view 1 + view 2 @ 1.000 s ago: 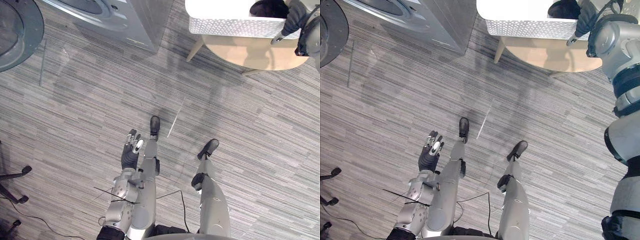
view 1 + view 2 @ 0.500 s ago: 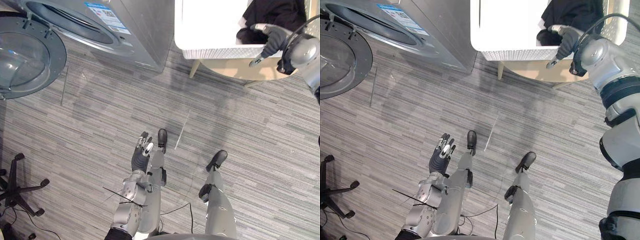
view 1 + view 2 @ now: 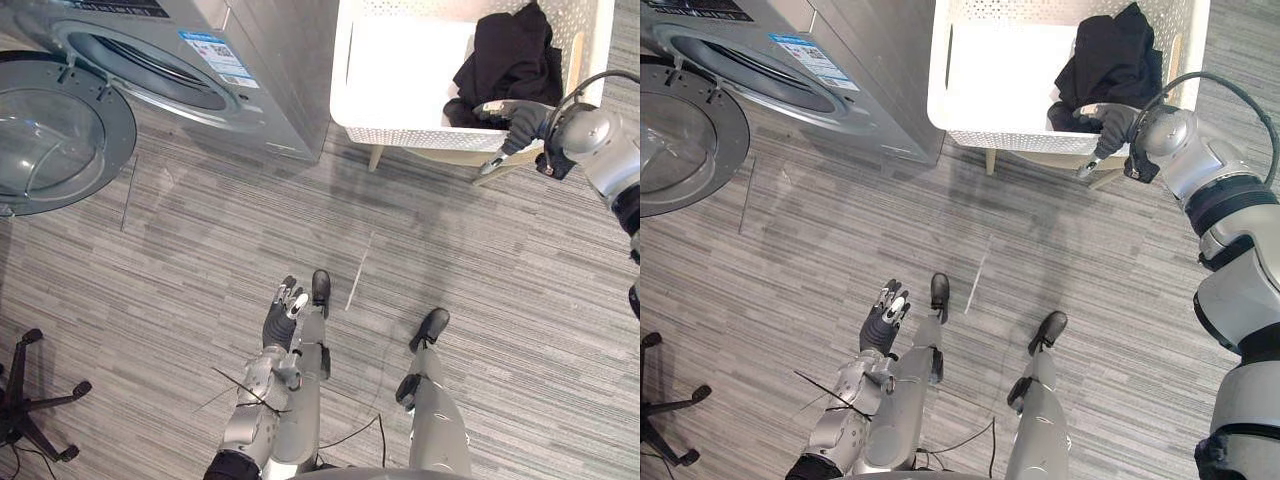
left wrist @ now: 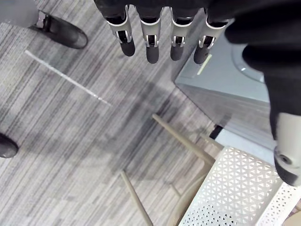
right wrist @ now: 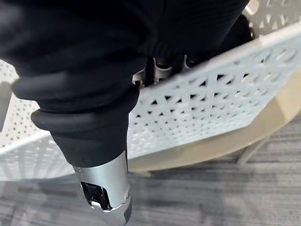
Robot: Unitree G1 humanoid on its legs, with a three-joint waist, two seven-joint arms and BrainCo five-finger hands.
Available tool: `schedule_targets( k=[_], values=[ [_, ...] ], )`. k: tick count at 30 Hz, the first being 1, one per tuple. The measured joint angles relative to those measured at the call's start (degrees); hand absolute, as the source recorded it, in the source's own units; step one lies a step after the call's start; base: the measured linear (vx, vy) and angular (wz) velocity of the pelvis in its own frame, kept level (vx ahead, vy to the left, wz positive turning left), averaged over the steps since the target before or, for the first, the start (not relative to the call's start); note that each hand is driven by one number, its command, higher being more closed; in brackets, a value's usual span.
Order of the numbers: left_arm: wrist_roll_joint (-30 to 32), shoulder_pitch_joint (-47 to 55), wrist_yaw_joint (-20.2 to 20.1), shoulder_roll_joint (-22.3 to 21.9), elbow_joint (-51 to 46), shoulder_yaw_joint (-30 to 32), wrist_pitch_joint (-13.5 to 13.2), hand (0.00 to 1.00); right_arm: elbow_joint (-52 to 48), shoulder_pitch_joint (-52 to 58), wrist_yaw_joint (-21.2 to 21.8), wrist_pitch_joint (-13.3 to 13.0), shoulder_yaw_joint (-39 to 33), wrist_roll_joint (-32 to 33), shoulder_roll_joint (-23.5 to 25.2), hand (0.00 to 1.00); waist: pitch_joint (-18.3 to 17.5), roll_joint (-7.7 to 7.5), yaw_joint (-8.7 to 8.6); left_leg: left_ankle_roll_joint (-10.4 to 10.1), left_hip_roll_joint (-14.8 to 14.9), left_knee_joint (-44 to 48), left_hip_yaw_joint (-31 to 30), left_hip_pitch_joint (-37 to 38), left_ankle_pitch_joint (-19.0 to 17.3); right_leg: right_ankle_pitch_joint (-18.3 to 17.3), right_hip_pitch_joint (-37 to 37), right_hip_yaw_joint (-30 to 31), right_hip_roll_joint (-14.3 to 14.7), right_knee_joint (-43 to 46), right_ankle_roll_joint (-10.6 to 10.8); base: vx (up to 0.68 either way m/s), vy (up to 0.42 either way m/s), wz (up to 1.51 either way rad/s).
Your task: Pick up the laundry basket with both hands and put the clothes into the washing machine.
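Observation:
A white perforated laundry basket [image 3: 400,135] stands on a pale wooden stool [image 3: 455,157] at the top of the head views. Black clothes [image 3: 510,60] are heaped in its right end. My right hand [image 3: 512,118] rests at the basket's near rim just below the clothes. In the right wrist view that hand [image 5: 94,70] sits against the outside of the basket wall [image 5: 202,108] and reaches over the rim. My left hand [image 3: 281,312] hangs low over the floor, far from the basket, open with straight fingers [image 4: 148,44] and holding nothing.
The grey washing machine [image 3: 200,70] stands left of the basket, its round door [image 3: 55,130] swung open towards the left. A black chair base [image 3: 30,400] sits at the lower left. A pale strip [image 3: 358,270] lies on the striped grey floor.
The camera has tilted up, so more of the basket and the washing machine shows. My right hand has settled from beside the clothes onto the basket's near rim. The left hand stays low.

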Motion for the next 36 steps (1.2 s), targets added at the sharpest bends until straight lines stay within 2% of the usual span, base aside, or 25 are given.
schedule_targets(
  k=[5,11,17,20,25,28,33,35,36],
  values=[
    [0.08,-0.63,0.22,0.01,0.84,0.06,-0.06,0.00,3.62,-0.79,-6.57,-1.55,-5.00,-0.01,0.14,0.00,0.01,-0.02,0.39,0.07,0.00,-0.02,-0.09,-0.01,0.05,0.15,-0.01,-0.02,0.03,-0.04,-0.19,-0.03,0.036,0.00],
    [0.22,-0.64,0.19,-0.02,0.98,0.12,-0.06,0.00,3.63,-5.41,-8.61,-1.76,-10.36,5.19,0.22,0.00,0.01,-0.02,0.24,0.06,0.02,-0.04,-0.15,-0.07,0.05,0.15,0.00,-0.18,0.05,-0.04,-0.18,-0.01,0.035,0.00],
    [0.54,-0.63,0.21,0.02,1.48,0.54,-0.06,0.00,6.46,-10.59,-9.92,-2.54,-10.72,5.28,2.54,0.00,0.03,-0.04,-0.49,-0.31,0.07,-0.04,-0.72,-0.42,0.47,0.15,0.04,-0.66,0.15,-0.06,-0.18,-0.01,0.037,0.04],
    [0.63,-0.66,0.22,0.58,1.47,0.59,-0.13,0.00,8.39,-12.45,-10.73,-2.71,-8.58,2.92,2.64,0.00,0.03,-0.05,-1.08,-0.36,0.21,-0.05,-2.14,-1.64,0.76,0.14,-0.06,-1.93,0.44,-0.21,-0.19,-0.03,0.046,0.19],
    [0.31,-0.62,0.18,1.62,1.00,0.56,-0.20,0.00,8.36,-12.46,-10.59,-2.55,-4.51,-0.20,2.40,0.00,0.04,-0.04,-0.85,-0.48,0.09,-0.05,-3.10,-4.10,0.89,0.15,-1.70,-3.21,0.40,-0.24,-0.19,-0.02,0.062,0.09],
    [-1.30,-0.52,-0.03,1.60,-0.68,0.44,-0.22,0.00,8.46,-12.47,-10.43,-2.09,-1.43,-1.32,2.16,0.00,0.08,0.01,-0.72,-0.34,-0.07,-0.04,-3.14,-5.79,1.15,0.14,-3.21,-3.42,0.13,-0.17,-0.18,0.01,0.063,0.06],
    [-6.09,-0.42,-1.02,0.75,-5.56,-0.11,-0.35,0.00,9.44,-12.63,-10.71,-1.75,5.14,-7.00,2.02,0.00,0.11,0.07,-0.84,-0.50,-0.31,-0.03,-2.72,-7.91,1.30,-0.06,-5.73,-3.47,-0.62,0.29,0.08,0.03,0.085,-0.03],
    [-7.42,-0.42,-1.10,0.17,-7.94,-0.98,-0.37,0.00,10.20,-13.06,-10.76,-1.31,8.49,-9.15,1.85,0.00,0.16,0.24,-0.89,-2.31,-0.37,-0.03,-2.69,-9.22,2.57,-0.66,-7.66,-3.45,-1.13,1.92,0.66,0.01,0.079,0.01],
    [-7.51,-0.31,-1.12,-0.14,-8.25,-1.26,-0.37,0.00,10.19,-13.26,-10.77,-1.23,9.17,-9.23,1.85,0.00,0.19,0.30,-0.81,-2.36,-0.33,-0.03,-2.66,-9.32,2.61,-0.90,-8.06,-3.37,-1.21,2.40,0.64,0.01,0.077,0.00]
  ],
)
